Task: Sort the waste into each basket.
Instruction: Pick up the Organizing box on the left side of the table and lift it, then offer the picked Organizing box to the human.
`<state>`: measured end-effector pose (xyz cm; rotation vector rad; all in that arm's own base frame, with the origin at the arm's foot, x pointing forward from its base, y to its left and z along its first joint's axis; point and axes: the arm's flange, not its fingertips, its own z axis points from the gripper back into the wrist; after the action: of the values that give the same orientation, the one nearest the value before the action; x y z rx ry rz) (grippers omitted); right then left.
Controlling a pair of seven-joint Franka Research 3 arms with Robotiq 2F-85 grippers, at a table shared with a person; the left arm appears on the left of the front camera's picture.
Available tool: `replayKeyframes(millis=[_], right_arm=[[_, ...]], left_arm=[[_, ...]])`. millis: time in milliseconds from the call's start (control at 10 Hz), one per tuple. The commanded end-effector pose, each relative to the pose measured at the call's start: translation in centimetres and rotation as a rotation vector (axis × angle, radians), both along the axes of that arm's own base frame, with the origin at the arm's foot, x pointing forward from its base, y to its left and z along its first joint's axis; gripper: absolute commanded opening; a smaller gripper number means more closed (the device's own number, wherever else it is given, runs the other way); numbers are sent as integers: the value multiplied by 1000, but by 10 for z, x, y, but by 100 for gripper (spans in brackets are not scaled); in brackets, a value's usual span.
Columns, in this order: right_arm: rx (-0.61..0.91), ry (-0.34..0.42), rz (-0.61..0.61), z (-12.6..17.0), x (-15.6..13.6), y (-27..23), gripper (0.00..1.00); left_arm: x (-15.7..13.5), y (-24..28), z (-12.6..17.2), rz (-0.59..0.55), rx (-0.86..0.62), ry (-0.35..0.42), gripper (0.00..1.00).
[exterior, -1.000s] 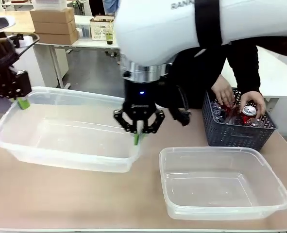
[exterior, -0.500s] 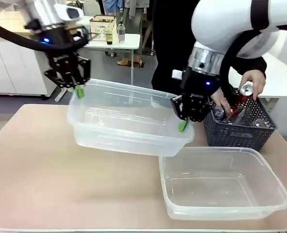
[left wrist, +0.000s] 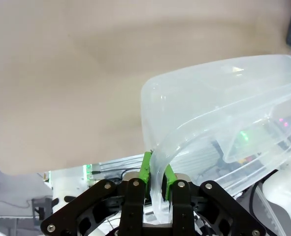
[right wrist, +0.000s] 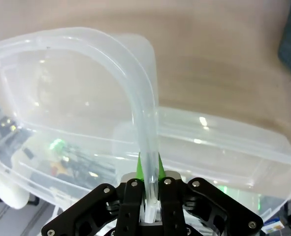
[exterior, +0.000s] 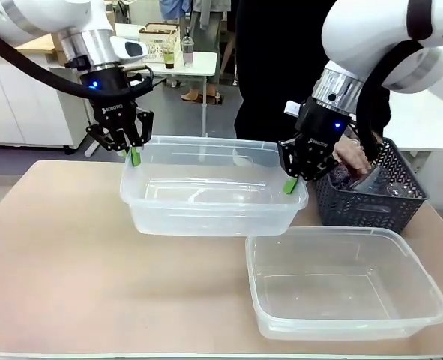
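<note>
So the left tool (exterior: 133,156) and right tool (exterior: 290,184) each pinch the rim of one clear tub (exterior: 206,202), lifted off the bench (exterior: 71,262) — thin, bendy plastic. If the arms go out of sync, it could slip and land on the other tub (exterior: 341,285). The waste (exterior: 375,182) sits in the dark basket (exterior: 371,214).

Dark lattice basket (exterior: 363,211) on tan table (exterior: 71,285) (far right); white table (exterior: 206,66) behind.

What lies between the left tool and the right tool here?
A clear tub spans the whole gap in the front view: the left tool is shut on its left rim, the right tool on its right rim.
</note>
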<state>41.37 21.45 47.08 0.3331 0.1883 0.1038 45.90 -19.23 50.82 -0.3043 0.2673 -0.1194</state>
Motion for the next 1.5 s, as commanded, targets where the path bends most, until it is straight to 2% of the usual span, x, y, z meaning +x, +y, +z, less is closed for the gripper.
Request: replayKeyframes(millis=[0,200,500,600,700,1400], right_arm=[[-11,84,8,23,1,8,6],[-132,87,-18,29,-6,30,6],[-324,129,-145,35,-14,54,6],[-192,88,-68,27,-16,27,6],[-192,88,-68,27,-16,27,6],[-192,88,-68,27,-16,27,6]], left_arm=[[-11,-6,-6,-26,-22,0,9],[-8,-6,-6,-12,-44,1,9],[-7,-11,-3,3,-77,3,9],[-7,-9,-1,40,-102,7,9],[-4,-2,-6,-2,-11,14,9],[-4,-2,-6,-2,-11,14,9]])
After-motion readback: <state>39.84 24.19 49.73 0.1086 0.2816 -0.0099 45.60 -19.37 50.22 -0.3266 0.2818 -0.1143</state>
